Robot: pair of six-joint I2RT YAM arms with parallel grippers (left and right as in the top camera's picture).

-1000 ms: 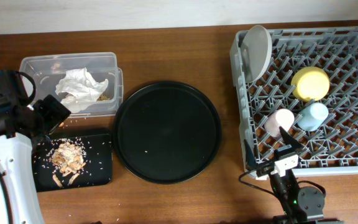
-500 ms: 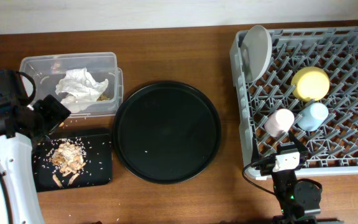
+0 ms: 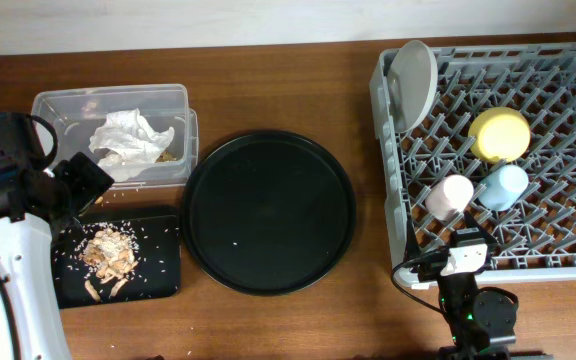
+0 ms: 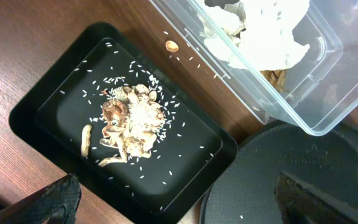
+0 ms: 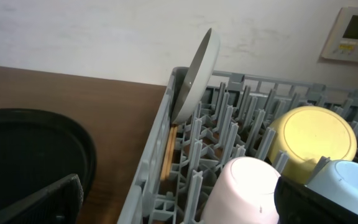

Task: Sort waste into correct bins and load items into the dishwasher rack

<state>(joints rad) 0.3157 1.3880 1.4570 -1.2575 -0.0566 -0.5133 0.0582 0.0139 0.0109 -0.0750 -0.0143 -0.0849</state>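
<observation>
A crumpled white napkin point(image 3: 128, 140) lies in the clear box point(image 3: 58, 100). Brownish rice and meat scraps point(image 3: 106, 255) sit in the shallow black tray point(image 3: 158, 275). The grey dishwasher rack point(image 3: 548, 268) holds the pale plate point(image 3: 413, 78) on edge, the yellow bowl point(image 3: 500, 133), the pink cup point(image 3: 451, 195) and the light-blue cup point(image 3: 503, 185). Wooden chopsticks point(image 5: 168, 152) lie along the rack's left wall. My left gripper point(image 4: 179, 208) hovers open above the black tray's point(image 4: 42, 106) corner. My right gripper point(image 5: 179, 208) stands open and empty at the rack's front, just short of the pink cup point(image 5: 244, 186).
A large round black tray point(image 3: 268, 210) lies mid-table between the bins and the rack, with a rice grain or two on it. A few grains and a small scrap point(image 4: 172, 45) lie on the wood beside the clear box point(image 4: 303, 106).
My right gripper has turned and lowered a little by the pink cup, then stopped. The left arm has not moved.
</observation>
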